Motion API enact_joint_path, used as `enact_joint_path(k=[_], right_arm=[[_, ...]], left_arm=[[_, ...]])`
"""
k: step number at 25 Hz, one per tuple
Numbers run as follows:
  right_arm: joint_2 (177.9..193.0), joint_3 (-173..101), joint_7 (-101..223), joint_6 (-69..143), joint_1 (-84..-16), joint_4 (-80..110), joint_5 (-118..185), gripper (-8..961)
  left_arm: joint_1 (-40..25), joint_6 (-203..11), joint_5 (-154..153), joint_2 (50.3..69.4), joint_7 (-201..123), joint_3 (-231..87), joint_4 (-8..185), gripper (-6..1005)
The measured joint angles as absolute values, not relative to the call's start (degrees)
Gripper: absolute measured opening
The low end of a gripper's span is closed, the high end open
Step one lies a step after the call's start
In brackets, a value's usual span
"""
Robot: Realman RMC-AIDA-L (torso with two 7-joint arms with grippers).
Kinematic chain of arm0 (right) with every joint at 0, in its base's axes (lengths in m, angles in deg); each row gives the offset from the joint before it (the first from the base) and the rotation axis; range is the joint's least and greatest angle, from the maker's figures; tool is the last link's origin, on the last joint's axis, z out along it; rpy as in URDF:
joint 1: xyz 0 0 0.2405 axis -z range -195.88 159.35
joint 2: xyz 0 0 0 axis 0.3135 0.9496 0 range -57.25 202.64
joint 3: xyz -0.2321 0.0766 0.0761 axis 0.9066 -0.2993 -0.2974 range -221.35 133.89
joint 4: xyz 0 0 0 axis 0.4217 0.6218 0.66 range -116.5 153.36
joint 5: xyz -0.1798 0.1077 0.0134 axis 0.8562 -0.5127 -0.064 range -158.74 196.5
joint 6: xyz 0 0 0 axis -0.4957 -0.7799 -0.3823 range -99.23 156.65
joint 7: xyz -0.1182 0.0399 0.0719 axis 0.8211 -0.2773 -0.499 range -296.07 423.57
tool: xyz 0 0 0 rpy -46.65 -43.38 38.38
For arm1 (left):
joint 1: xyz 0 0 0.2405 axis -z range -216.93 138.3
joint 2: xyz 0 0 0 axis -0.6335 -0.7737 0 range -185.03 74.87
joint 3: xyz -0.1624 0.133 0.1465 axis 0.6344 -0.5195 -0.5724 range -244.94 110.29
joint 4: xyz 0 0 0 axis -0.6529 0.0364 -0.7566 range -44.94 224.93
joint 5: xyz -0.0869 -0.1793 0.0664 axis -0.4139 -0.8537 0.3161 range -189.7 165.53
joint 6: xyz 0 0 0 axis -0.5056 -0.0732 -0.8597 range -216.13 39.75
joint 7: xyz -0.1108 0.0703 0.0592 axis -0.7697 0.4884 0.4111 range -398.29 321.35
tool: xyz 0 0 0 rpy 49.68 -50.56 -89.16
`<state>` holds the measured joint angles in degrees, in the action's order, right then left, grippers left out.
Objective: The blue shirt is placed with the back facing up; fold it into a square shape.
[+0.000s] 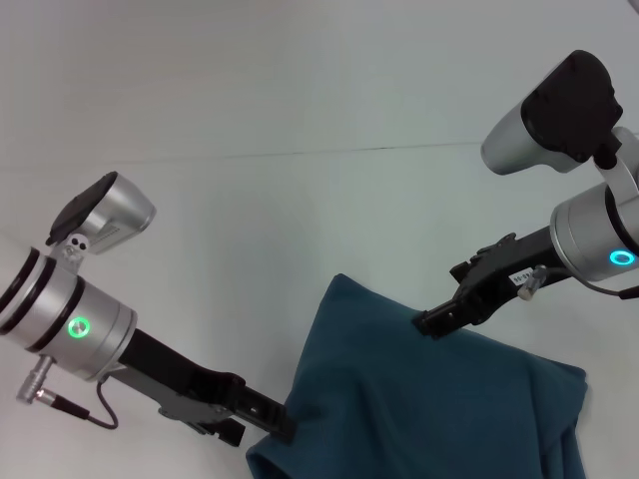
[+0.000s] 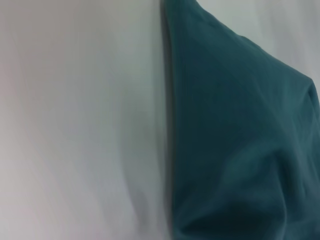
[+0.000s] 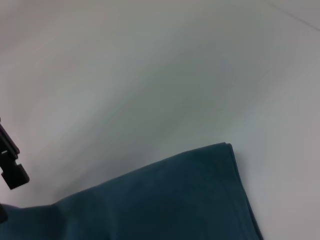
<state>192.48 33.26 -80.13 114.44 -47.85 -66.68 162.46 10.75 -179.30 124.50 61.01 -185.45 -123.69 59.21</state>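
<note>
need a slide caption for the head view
Both grippers, left and right, hover above adjacent edges of the blue shirt on the white table.

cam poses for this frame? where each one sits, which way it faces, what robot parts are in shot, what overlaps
Head view: on the robot's head, facing forward and down at the white table; shows both arms, left gripper and right gripper open above the blue shirt.
Left wrist view: on the left arm, looking along the shirt's edge onto table; none of its own fingers show.
Right wrist view: on the right arm, facing shirt and table; a black gripper part at the frame edge.
Shared: all three see the shirt and the table.
</note>
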Motion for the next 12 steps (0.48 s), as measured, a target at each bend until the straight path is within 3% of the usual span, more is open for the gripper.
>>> enact_joint_path(k=[12], right_arm=[[192.49, 32.82, -80.38, 115.25, -47.63, -67.96, 163.49, 915]], left_arm=[[13.04, -176.53, 124.50, 62.28, -185.19, -124.20, 63.37, 862]])
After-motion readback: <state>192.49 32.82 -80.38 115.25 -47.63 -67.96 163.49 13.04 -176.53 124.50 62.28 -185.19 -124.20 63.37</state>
